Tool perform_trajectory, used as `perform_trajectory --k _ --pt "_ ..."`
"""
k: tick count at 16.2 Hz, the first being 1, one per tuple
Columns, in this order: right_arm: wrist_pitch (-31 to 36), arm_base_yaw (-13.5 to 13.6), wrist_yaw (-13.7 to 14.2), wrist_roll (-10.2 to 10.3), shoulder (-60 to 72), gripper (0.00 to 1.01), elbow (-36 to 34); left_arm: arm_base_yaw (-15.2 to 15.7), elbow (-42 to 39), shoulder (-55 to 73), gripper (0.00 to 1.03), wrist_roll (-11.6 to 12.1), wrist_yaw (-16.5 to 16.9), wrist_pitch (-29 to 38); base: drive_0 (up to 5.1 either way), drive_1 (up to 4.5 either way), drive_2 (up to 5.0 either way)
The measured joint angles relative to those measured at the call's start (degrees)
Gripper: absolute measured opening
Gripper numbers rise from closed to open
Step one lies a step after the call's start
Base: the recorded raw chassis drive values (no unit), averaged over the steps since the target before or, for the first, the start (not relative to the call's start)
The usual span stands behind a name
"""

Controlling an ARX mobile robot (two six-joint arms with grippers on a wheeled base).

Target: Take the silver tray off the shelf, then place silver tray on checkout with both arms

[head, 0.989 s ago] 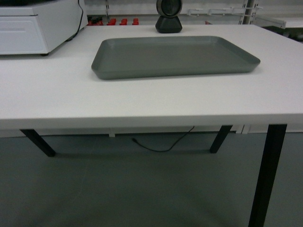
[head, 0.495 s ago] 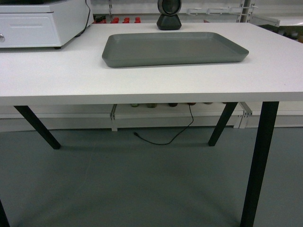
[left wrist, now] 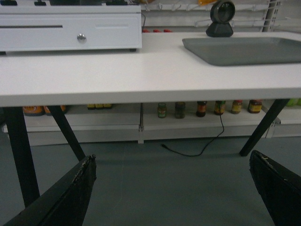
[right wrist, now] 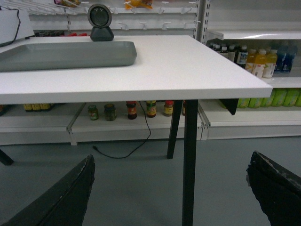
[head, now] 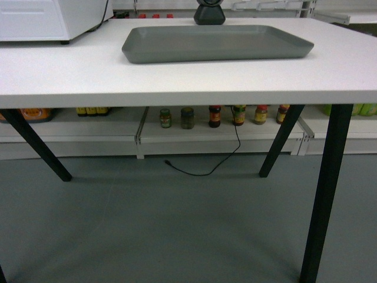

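The silver tray (head: 218,42) lies flat on the white checkout (head: 177,76) near its far edge, with nothing touching it. The left wrist view has the tray (left wrist: 244,49) at upper right, and the right wrist view has it (right wrist: 66,54) at upper left. My left gripper (left wrist: 172,157) is open and empty, below tabletop level over the grey floor. My right gripper (right wrist: 171,157) is open and empty too, low in front of the checkout's right front leg (right wrist: 190,155). Neither gripper appears in the head view. A low white shelf (head: 224,132) with jars runs behind the table.
A white cash drawer (left wrist: 70,30) sits at the checkout's far left, and a black scanner (head: 209,12) stands behind the tray. Black table legs (head: 321,194) and a loose cable (head: 200,171) are underneath. Bottles (right wrist: 258,61) fill shelves to the right.
The head view has dropped and pulled back: the tabletop and tray sit higher in frame, and the jar shelf under the table has come into sight. The tray has not shifted on the checkout.
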Motion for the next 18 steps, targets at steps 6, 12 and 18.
perform_trajectory --k 6,12,18 --pt "-0.15 0.00 0.02 0.00 -0.02 0.98 0.00 0.00 0.00 0.00 0.98 0.13 0.02 -0.13 0.0 0.00 0.0" --pt "-0.28 0.00 0.00 -0.07 0.00 0.98 0.00 0.00 0.00 0.00 0.98 0.13 0.00 -0.28 0.0 0.00 0.0" --pt "-0.24 0.00 0.00 -0.07 0.00 0.98 0.00 0.00 0.00 0.00 0.98 0.15 0.00 -0.20 0.0 0.00 0.0"
